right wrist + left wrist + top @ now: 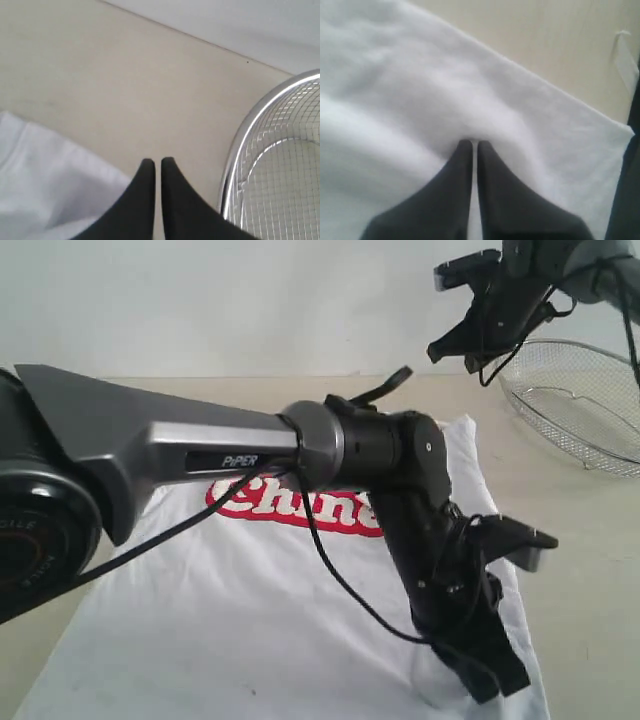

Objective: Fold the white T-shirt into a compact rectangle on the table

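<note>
Apparently left claw on white T-shirt

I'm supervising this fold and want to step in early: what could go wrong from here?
The left hand pinches only a small bit of the white T-shirt near its edge; the cloth may slip out when lifted.
The left arm's cable hangs low over the shirt and might drag it.
The right hand, shut and empty, hovers beside the wire basket and could bump it coming down.
</note>
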Action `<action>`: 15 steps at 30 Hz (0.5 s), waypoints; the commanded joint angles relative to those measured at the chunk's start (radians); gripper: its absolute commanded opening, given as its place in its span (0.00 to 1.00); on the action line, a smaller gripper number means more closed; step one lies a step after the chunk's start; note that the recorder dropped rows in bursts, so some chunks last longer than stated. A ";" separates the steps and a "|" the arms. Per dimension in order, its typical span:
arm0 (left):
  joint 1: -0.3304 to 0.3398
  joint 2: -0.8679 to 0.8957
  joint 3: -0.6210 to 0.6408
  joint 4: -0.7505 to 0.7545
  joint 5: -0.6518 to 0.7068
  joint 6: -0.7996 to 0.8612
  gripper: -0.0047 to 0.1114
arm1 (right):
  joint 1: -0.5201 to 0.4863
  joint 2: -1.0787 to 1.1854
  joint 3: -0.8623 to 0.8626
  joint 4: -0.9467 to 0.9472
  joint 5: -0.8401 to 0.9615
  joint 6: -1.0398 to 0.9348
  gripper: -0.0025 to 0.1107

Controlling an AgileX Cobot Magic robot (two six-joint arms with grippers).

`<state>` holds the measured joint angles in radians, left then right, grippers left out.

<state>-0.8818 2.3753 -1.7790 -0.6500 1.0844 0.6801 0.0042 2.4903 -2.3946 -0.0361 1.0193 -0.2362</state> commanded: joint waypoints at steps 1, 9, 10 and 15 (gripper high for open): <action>0.043 -0.093 -0.054 0.044 -0.012 0.003 0.08 | -0.004 -0.056 -0.009 0.119 0.202 -0.088 0.02; 0.303 -0.165 -0.057 0.441 -0.083 -0.220 0.08 | 0.017 -0.071 0.098 0.246 0.202 -0.133 0.02; 0.338 -0.153 -0.057 0.440 -0.089 -0.224 0.08 | 0.028 -0.071 0.125 0.250 0.202 -0.133 0.02; 0.490 -0.100 -0.057 0.434 -0.127 -0.226 0.08 | 0.069 -0.071 0.240 0.253 0.202 -0.138 0.02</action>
<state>-0.4416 2.2536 -1.8354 -0.2144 0.9791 0.4710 0.0534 2.4333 -2.1991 0.2164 1.2191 -0.3629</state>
